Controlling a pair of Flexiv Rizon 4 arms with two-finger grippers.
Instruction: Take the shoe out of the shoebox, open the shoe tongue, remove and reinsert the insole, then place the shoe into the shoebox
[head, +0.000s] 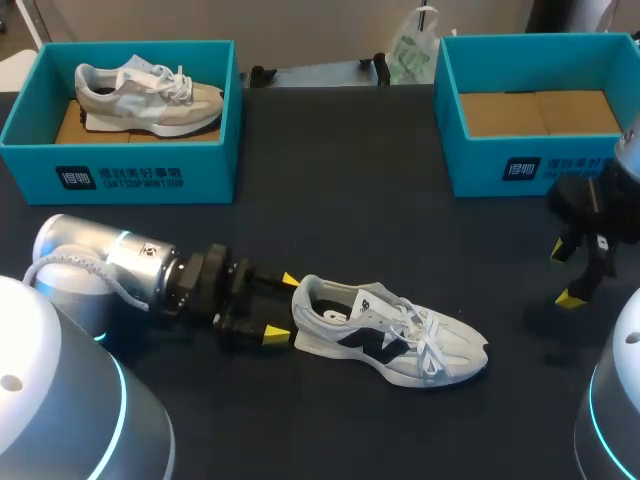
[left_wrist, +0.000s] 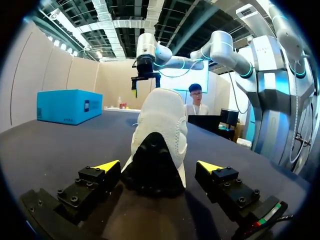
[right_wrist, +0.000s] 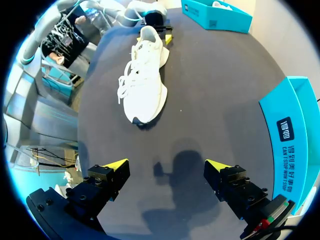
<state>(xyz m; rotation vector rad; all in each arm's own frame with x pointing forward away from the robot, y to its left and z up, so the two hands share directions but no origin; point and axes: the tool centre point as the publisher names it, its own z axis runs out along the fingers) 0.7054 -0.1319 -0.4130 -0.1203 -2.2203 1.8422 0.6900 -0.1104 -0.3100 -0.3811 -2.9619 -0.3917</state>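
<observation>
A white shoe with a black side mark lies on the dark table, toe pointing right. My left gripper is open at its heel, one yellow tip on each side. In the left wrist view the black heel of the shoe sits between the fingers of the left gripper, with a gap on both sides. My right gripper hangs open over bare table, right of the shoe's toe. The right wrist view shows the shoe ahead of the empty right gripper, and the left gripper behind the heel.
A blue shoebox at the back left holds a grey shoe. A second blue shoebox at the back right shows only its cardboard floor, close behind my right gripper. A plastic bag lies between the boxes at the far edge.
</observation>
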